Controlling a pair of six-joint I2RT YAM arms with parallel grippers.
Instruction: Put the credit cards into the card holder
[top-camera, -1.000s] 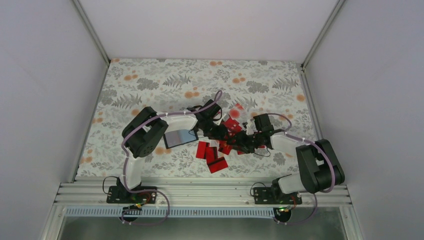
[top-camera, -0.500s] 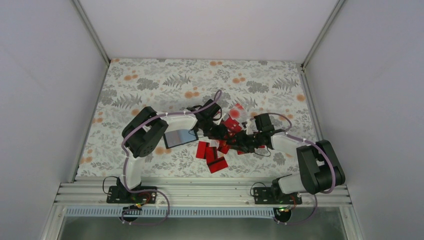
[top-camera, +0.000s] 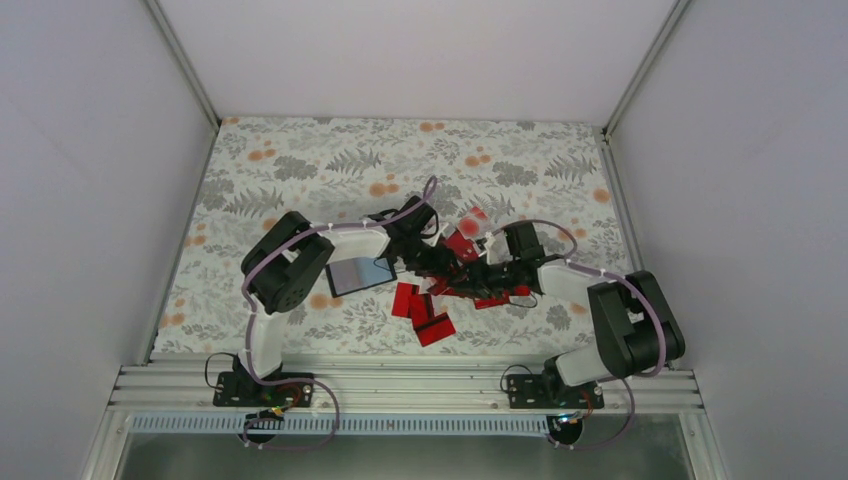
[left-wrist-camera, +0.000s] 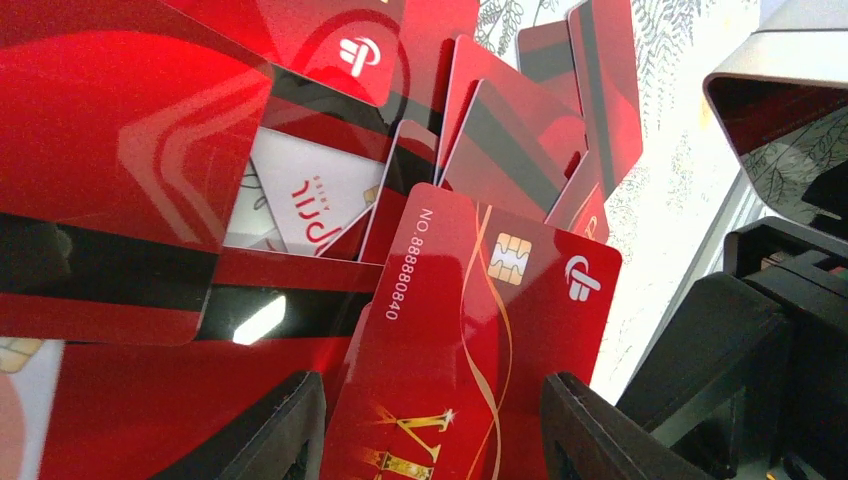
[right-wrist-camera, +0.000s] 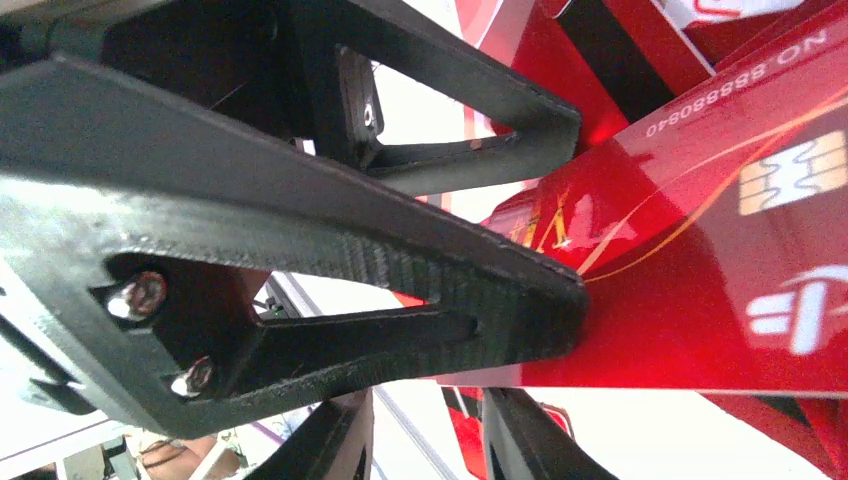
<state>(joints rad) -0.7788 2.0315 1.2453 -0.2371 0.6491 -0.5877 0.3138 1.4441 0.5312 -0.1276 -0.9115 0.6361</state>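
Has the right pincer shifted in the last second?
Yes. In the top view the right pincer has lifted slightly over the credit cards, to the right of the card holder, which has not moved.

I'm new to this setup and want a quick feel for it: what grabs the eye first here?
A heap of glossy red cards lies at mid-table, with the left arm and right arm bent in over it from either side. In the left wrist view a VIP card with a gold chip stands between the left gripper's fingers. Just left of the heap lies a card holder.
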